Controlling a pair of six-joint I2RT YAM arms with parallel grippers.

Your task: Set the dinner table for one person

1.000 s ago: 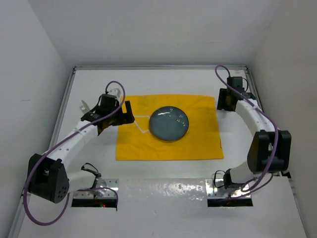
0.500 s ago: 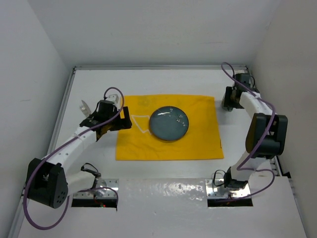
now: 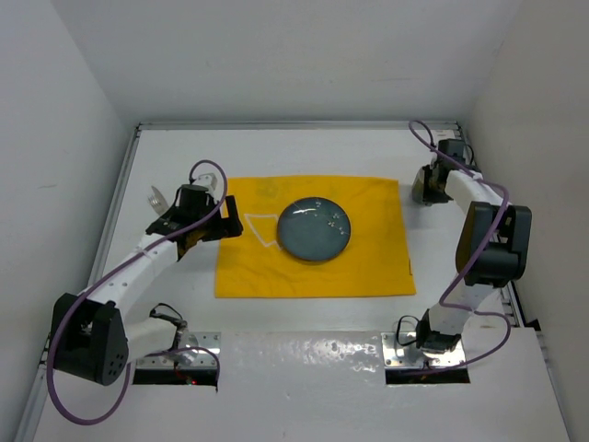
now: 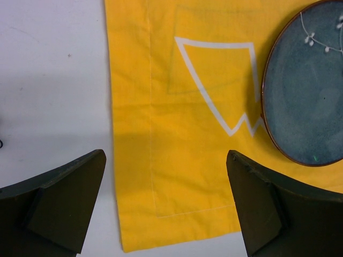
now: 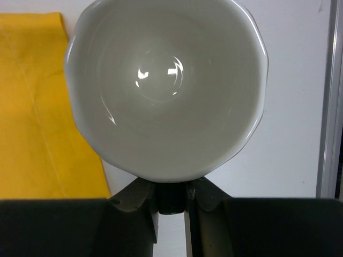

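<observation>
Jaws of the right gripper (image 5: 171,197) stand drawn close together at the near rim of the white bowl (image 5: 166,91), where a small dark part shows tucked under the rim; what that part is we cannot tell, as the rim hides some of it. From that pinch the bowl spreads straight ahead of the fingers, mouth up and empty, round with a wavy rim, so we find no long axis to line up on.

Outward from the bowl, we see the yellow placemat (image 5: 37,107) just to its left and bare white dinner table (image 5: 292,107) to its right, with the table's rail near on that side. In the top view the bowl is partly hidden under the right gripper, which sits beside the far right corner of the placemat. The blue plate (image 3: 315,230) lies at the placemat's middle, well apart to the left.

We judge the coming move turns on this: the bowl's place is leftward, toward the plate.

Across the mat, the left gripper (image 4: 166,160) hangs spread wide and empty over the placemat's left edge, so the right arm is far nearer.
</observation>
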